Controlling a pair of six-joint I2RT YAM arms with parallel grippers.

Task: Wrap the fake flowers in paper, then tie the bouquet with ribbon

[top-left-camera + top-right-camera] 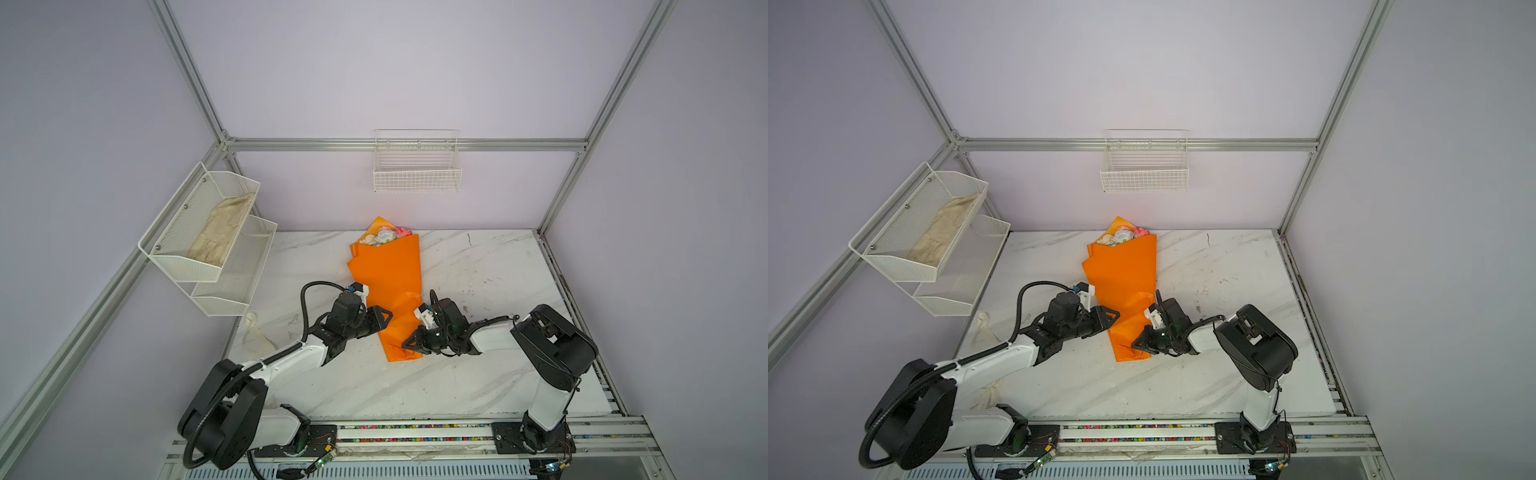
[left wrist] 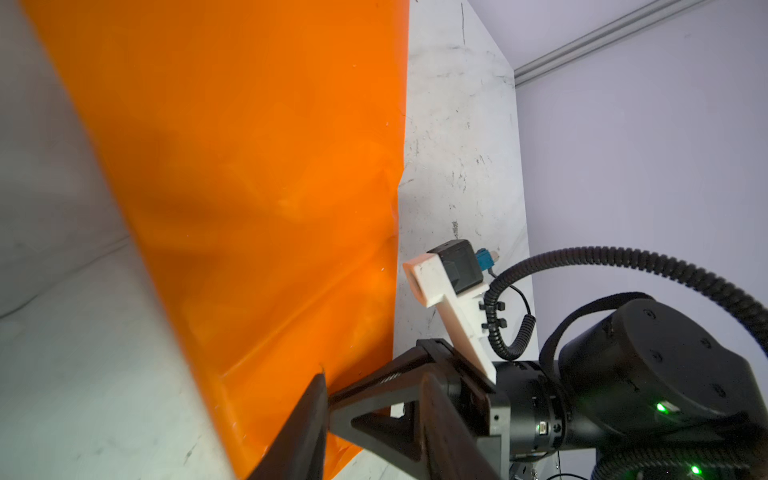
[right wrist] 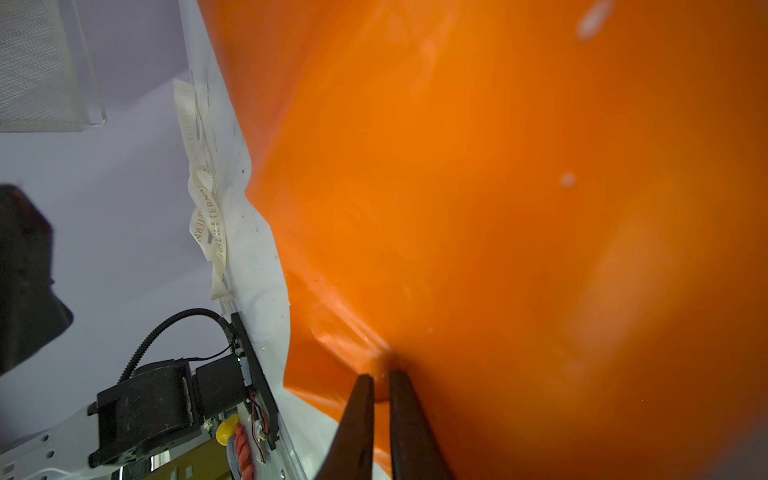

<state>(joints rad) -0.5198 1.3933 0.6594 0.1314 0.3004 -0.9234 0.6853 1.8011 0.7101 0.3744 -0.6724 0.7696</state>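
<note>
- The bouquet (image 1: 390, 274) (image 1: 1123, 270) lies flat in the middle of the table (image 1: 490, 266). Its wide end points to the back wall and its narrow end to the arms.
- Roses (image 1: 388, 236) — cream, white and pink — show at the wide end of the orange wrap (image 2: 249, 187), which is creased where it narrows.
- The right gripper (image 1: 405, 344) (image 1: 1134, 344) is at the right side of the narrow end. In the right wrist view its fingers (image 3: 357, 415) are nearly together, with a fold of the orange paper pinched between them.
- The left gripper (image 1: 390, 315) (image 1: 1118, 314) faces it from the other side, its tip at the wrap's left edge. In the left wrist view its fingers (image 2: 309, 415) stand apart, both fingertips in the air above the paper.
- A cream printed ribbon (image 1: 254, 332) (image 3: 208, 224) lies crumpled at the table's left edge, beyond the left arm and well apart from the bouquet.
- A two-tier white rack (image 1: 232, 299) hangs on the left wall, with a beige cloth (image 1: 220, 232) in its upper tier.
- A white wire basket (image 1: 417, 180) hangs on the back wall, above the bouquet's far end.
</note>
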